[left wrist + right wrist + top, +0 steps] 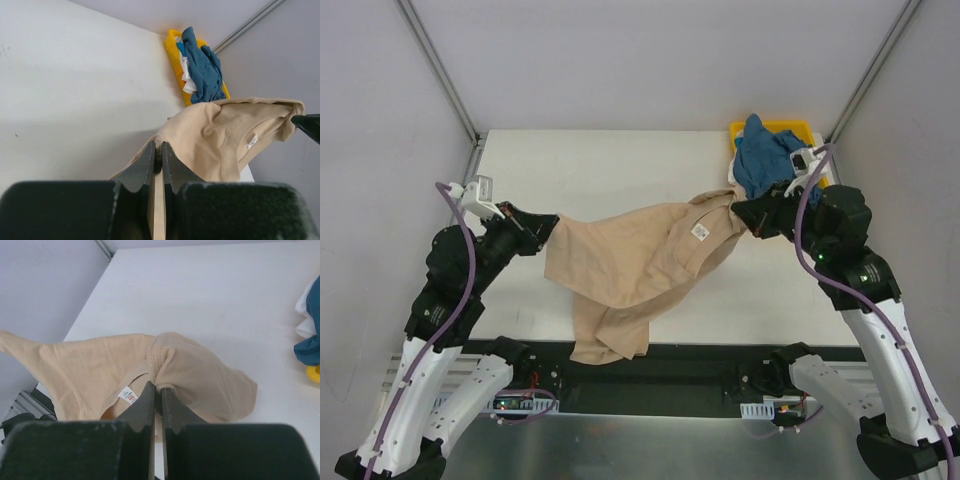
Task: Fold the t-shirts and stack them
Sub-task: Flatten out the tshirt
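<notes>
While looking down from above, can see a tan shirt [640, 265] stretched across the white desk [600, 170] between two claws. Grips one side edge of it with the left claw [548, 226], jaws shut tight on the cloth. From the left wrist, shows a thin strip of tan cloth squeezed between the two dark fingers [145, 165]. Grips the other end with the right claw [740, 210], also pressed shut, pinching a fold right by the neck. From the right wrist, shows a small white label [128, 395] inside the neck, just beside that pinch.

Sags in the middle, all wrinkled and not flat. Spills over the near edge of the desk at the bottom, where a bunched part hangs down. Cannot tell how much of the tan cloth rests on the desk and how much is up in the air.

Far back on the right, shows a blue shirt [765, 160] bunched in a heap on a yellow tray [790, 127]. Has a bit of white cloth [187, 80] poking out under the blue. Sits just behind the right claw and very near the tan shirt. Cannot tell if the two shirts touch.
</notes>
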Tool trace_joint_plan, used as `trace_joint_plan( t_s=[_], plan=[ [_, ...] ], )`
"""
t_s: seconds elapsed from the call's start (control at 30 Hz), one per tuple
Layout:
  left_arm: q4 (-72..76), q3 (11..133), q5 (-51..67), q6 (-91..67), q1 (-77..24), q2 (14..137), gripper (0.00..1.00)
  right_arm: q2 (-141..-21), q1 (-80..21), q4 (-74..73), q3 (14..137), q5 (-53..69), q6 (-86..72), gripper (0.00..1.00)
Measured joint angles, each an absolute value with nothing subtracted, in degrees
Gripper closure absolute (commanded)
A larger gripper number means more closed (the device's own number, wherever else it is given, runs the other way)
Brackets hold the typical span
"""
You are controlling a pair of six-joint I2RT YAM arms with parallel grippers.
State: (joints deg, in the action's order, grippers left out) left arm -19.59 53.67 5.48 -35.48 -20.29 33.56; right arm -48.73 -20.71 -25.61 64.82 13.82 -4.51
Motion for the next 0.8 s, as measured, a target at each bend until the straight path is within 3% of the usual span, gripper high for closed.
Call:
trace_joint_plan(
  t_s=[0.27, 0.53, 0.67, 0.8],
  plan=[
    [-20.4, 59.8, 5.5, -33.3, -20.3, 33.4, 1.00, -48.0, -20.7, -25.4, 74.0, 17.2, -4.6, 0.99],
    [-20.5, 66.6, 0.1, -31.9, -20.3, 37.6, 1.00, -54.9, -20.7, -21.2, 82.9, 19.3, -5.3, 0.99],
    [-20.9, 74.3, -5.8, -29.5, -20.1, 48.9, 1.00, -64.3, -20.6, -20.9, 90.8, 17.5, -3.9, 0.99],
    [-21.0, 90.9, -4.7, -26.5, -14.3, 68.1, 1.00, -77.5, -20.3, -19.7, 103.3, 14.0, -1.9, 0.99]
  ],
)
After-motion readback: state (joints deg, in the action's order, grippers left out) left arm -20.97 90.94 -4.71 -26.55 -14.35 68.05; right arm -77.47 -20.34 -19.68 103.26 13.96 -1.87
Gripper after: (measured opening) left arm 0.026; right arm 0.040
